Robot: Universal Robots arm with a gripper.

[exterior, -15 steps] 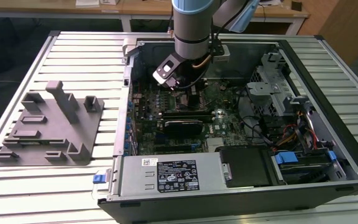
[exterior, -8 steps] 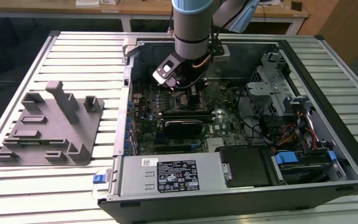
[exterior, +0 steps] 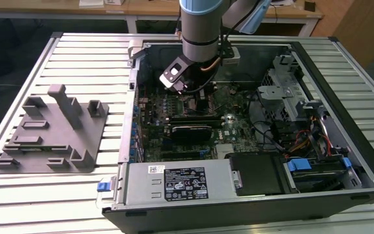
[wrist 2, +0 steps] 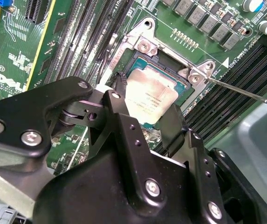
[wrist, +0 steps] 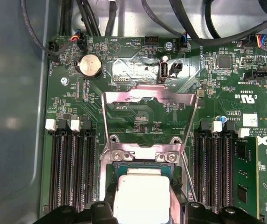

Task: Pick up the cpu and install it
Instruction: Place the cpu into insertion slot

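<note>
The cpu (wrist 2: 151, 95), a small square chip with a silvery top, lies level in the motherboard socket (wrist 2: 140, 46) inside the open computer case (exterior: 343, 146). In both wrist views my gripper (wrist 2: 145, 106) straddles it, one black finger (wrist 2: 116, 100) against each of two opposite edges, so it looks shut on the chip. The first wrist view has the cpu (wrist: 140, 193) between the fingertips (wrist: 106, 207), just below the raised metal load plate (wrist: 147, 100). In the exterior view the arm reaches down into the case, and the gripper (exterior: 188, 92) hangs over the board's upper middle.
Memory slots (wrist: 72, 168) flank the socket on both sides. A thin socket lever (wrist 2: 245, 91) sticks out beside it. A grey plastic fixture (exterior: 50, 131) stands on the slatted table at the exterior view's left. The power supply (exterior: 174, 183) and drive cage (exterior: 291, 92) crowd the case.
</note>
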